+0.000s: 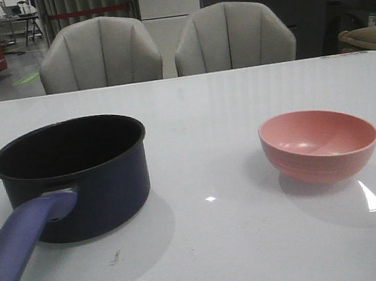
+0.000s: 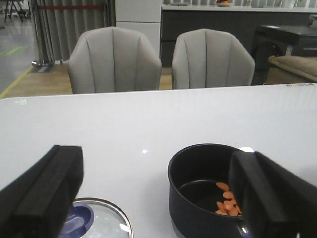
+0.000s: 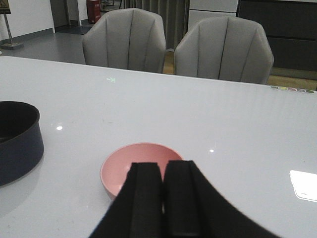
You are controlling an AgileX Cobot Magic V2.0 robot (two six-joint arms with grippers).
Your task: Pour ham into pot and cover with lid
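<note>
The dark navy pot (image 1: 75,175) stands on the left of the table with its purple-blue handle (image 1: 22,243) toward me. The left wrist view shows the ham (image 2: 226,203), a few orange-pink bits, lying on the pot's (image 2: 193,208) black floor. The glass lid (image 2: 106,223) with its blue knob (image 2: 79,218) lies flat on the table beside the pot. My left gripper (image 2: 156,168) is open and empty above the lid and pot. My right gripper (image 3: 162,171) is shut on nothing, just short of the pink bowl (image 3: 124,166), which is empty. Neither gripper nor the lid shows in the front view.
The pink bowl (image 1: 319,143) sits upright on the right of the white table (image 1: 221,246), well apart from the pot. Two grey chairs (image 1: 98,52) stand behind the far edge. The pot (image 3: 17,141) is also at the edge of the right wrist view.
</note>
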